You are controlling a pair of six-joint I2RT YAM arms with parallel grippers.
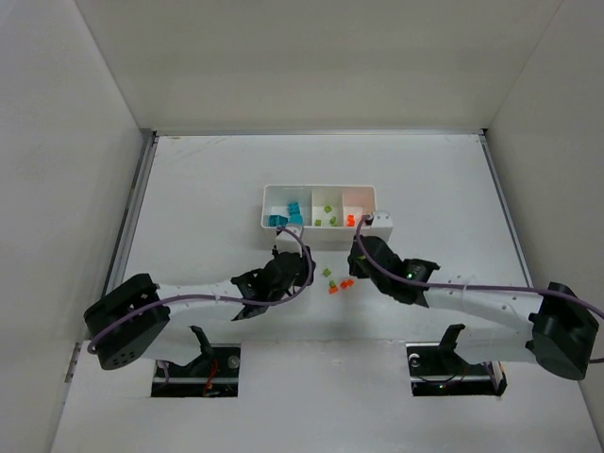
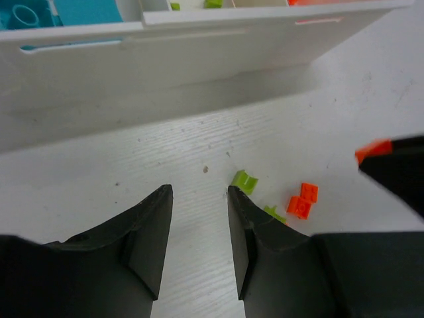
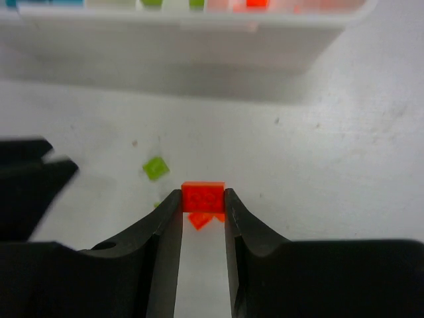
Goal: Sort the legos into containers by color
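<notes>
The white three-compartment tray holds teal legos on the left, lime green ones in the middle and an orange one on the right. Two loose green legos and three orange legos lie on the table in front of it. My right gripper is shut on an orange lego, held just above the loose orange ones. My left gripper is open and empty over bare table, just left of a green lego and the orange ones.
The tray's near wall stands close ahead of both grippers, and also shows in the right wrist view. The two grippers are close together either side of the loose legos. White walls enclose the table.
</notes>
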